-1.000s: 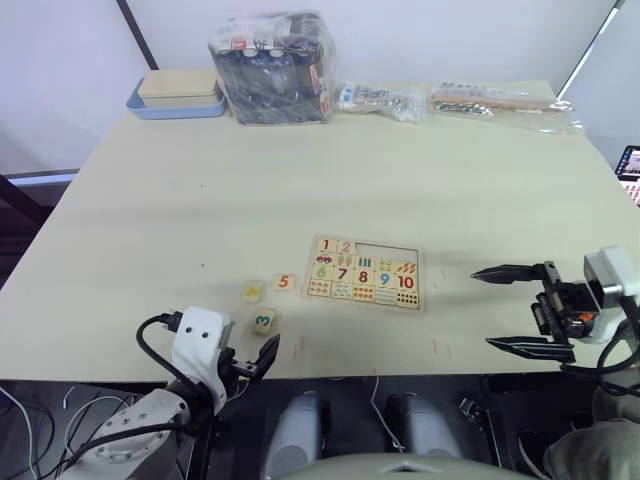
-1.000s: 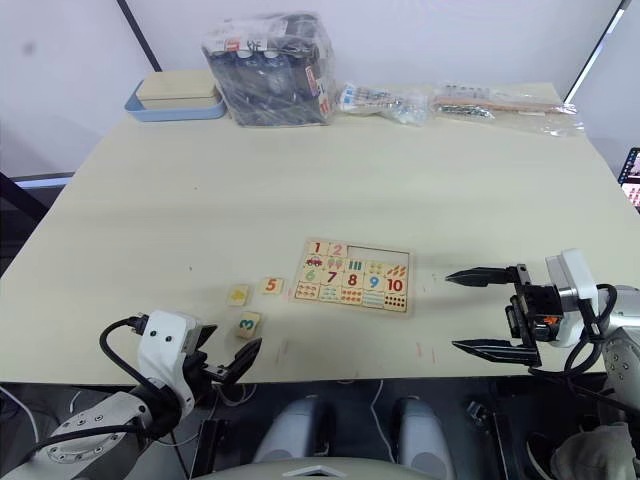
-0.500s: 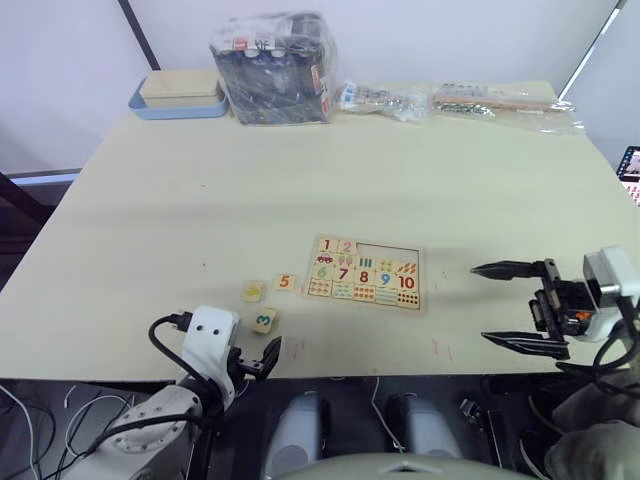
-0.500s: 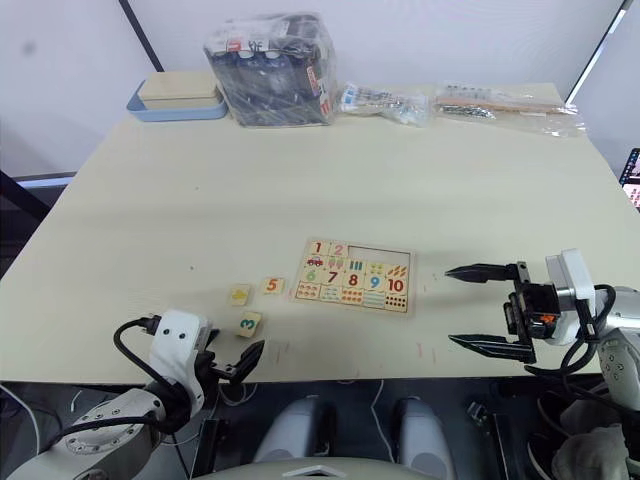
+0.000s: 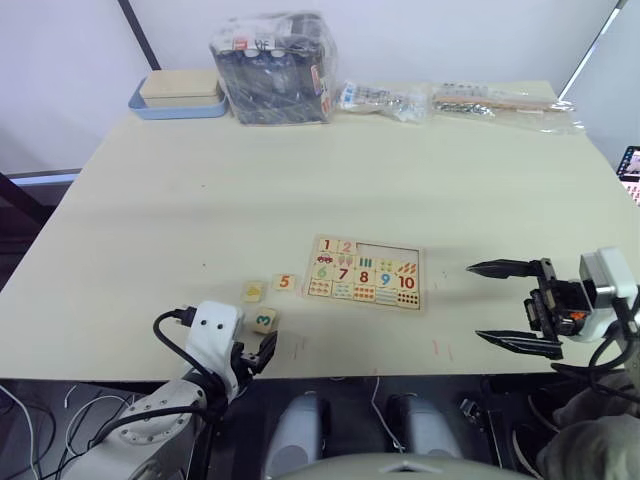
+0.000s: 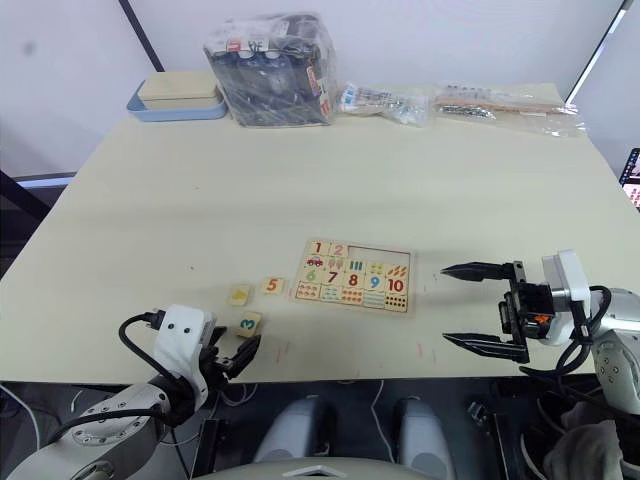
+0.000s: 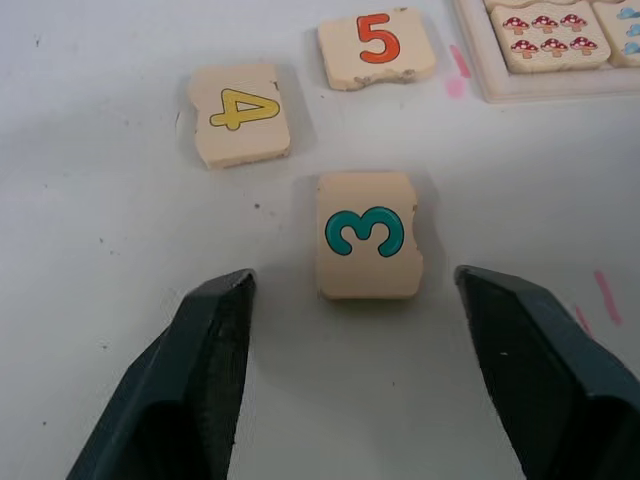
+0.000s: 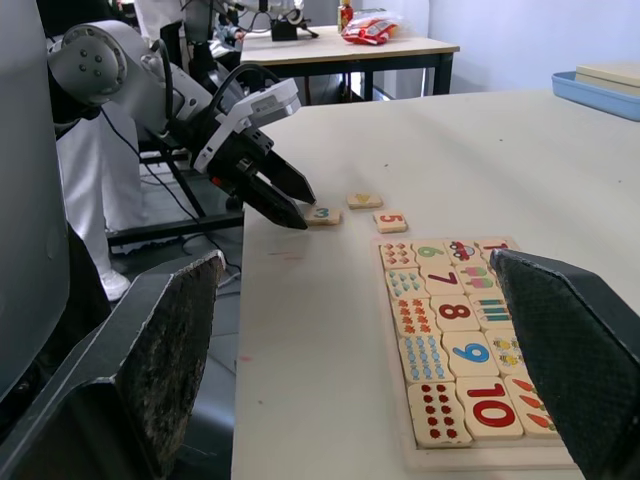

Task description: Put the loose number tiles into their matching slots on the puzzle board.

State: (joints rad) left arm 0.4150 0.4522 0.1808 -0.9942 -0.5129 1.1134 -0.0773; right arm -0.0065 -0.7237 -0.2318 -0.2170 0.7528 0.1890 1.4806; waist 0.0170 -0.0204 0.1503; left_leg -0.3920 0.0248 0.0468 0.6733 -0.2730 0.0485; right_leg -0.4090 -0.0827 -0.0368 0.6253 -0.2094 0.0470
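The puzzle board [image 5: 421, 283] lies near the table's front middle, with 1 and 2 seated in its top row. The other slots [image 5: 388, 251] of that row are bare. Three loose number tiles rest left of it: a teal 3 [image 7: 368, 235], a yellow 4 [image 7: 239, 113] and an orange 5 [image 7: 377, 46]. My left gripper [image 7: 352, 280] is open, low at the table's front edge, its fingers either side of the 3 tile's near end without touching it. My right gripper [image 5: 475, 302] hangs open to the right of the board, holding nothing.
At the back left stands a blue-rimmed box [image 5: 178, 95], beside it a plastic-wrapped pack [image 5: 272, 68]. Clear bags [image 5: 500, 103] lie along the back right. The loose tiles sit close to the table's front edge [image 5: 330, 377].
My left gripper has crept forward and a little right, closing in on the 3 tile. The right gripper has edged slightly toward the board. The tiles have not moved.
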